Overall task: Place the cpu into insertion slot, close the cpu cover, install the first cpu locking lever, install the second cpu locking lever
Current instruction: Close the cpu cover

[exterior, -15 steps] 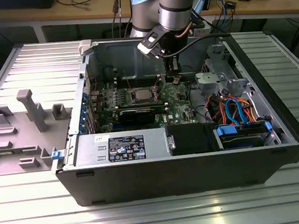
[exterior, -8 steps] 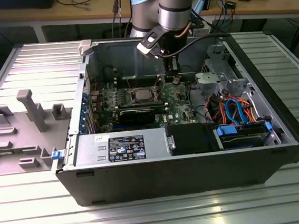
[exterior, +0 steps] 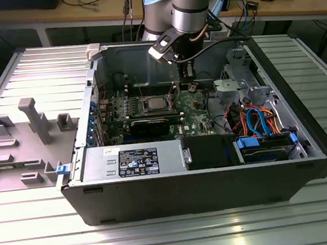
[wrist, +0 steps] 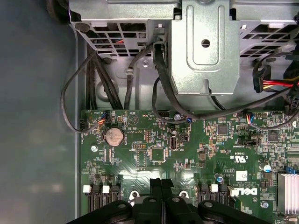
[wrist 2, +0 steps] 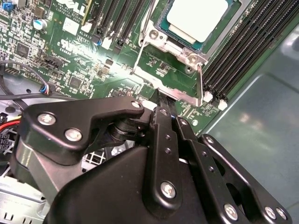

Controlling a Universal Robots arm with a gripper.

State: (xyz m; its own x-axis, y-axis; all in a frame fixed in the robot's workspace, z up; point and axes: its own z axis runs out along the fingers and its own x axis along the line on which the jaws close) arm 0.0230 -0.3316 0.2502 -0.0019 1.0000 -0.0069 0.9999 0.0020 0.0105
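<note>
On the left of the ribbed metal bench [exterior: 24, 240] lie grey plastic fixtures [exterior: 33, 120]. Right of them, inside the open black computer case [exterior: 187, 189], the small silver-topped square cpu [wrist 2: 197, 17] already sits in the metal-rimmed insertion slot [exterior: 143, 106]. The thin silver cpu cover [wrist 2: 164, 44] still stands raised beside it. Both wire locking levers [wrist 2: 143, 46] look unlatched, so those steps remain. Just right of the slot, the black gripper [wrist 2: 161, 99] hovers close above the green motherboard [exterior: 195, 116], fingers together and holding nothing visible.

Silver arm [exterior: 190, 7], black screw-studded claw [wrist: 161, 183]
</note>
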